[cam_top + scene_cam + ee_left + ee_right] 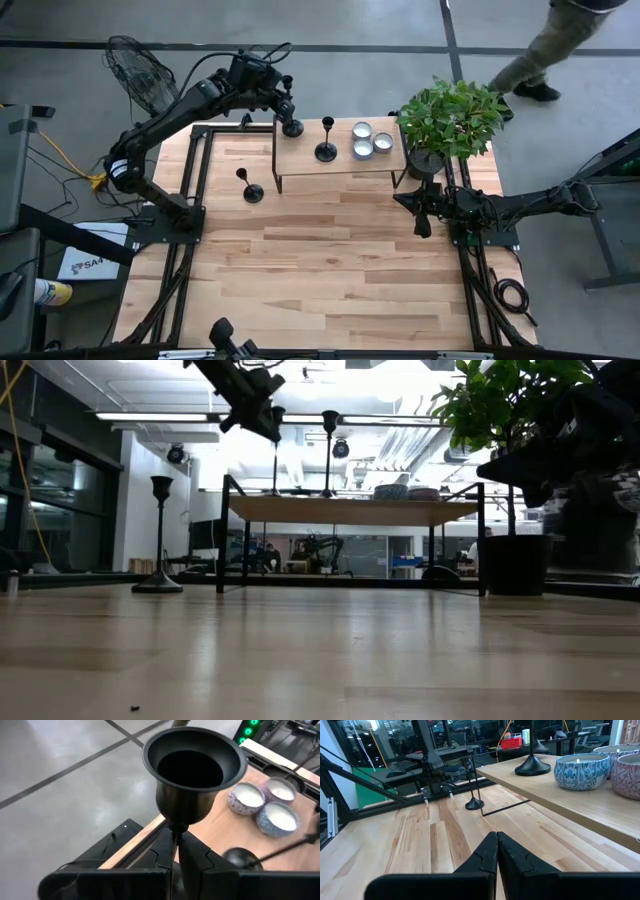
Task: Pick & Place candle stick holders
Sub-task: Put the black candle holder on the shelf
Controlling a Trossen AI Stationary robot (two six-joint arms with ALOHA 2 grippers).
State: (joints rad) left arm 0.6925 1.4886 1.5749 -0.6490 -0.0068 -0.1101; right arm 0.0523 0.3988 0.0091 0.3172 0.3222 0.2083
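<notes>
Three black candle stick holders show. One stands by its round base (253, 193) on the table, left of the raised wooden shelf (340, 160). A second (326, 150) stands on the shelf. The third (195, 770) is upright at the shelf's far left corner, with my left gripper (281, 100) shut on it; its base (292, 128) is over the shelf top, and whether it rests there I cannot tell. My right gripper (496, 845) is shut and waits level over the table's right side (422, 222). My left gripper pinches the holder's thin stem (175, 836) just below the cup, between its two fingers (162, 855). The fingers come slanting down from the table's left and far side and lie across the stem. The holder stays upright, cup up.
Three candle tins (372, 140) sit on the shelf's right half. A potted plant (450, 118) stands at the shelf's right end. A fan (140, 70) is beyond the far left corner. A person's legs (535, 60) show past the far right.
</notes>
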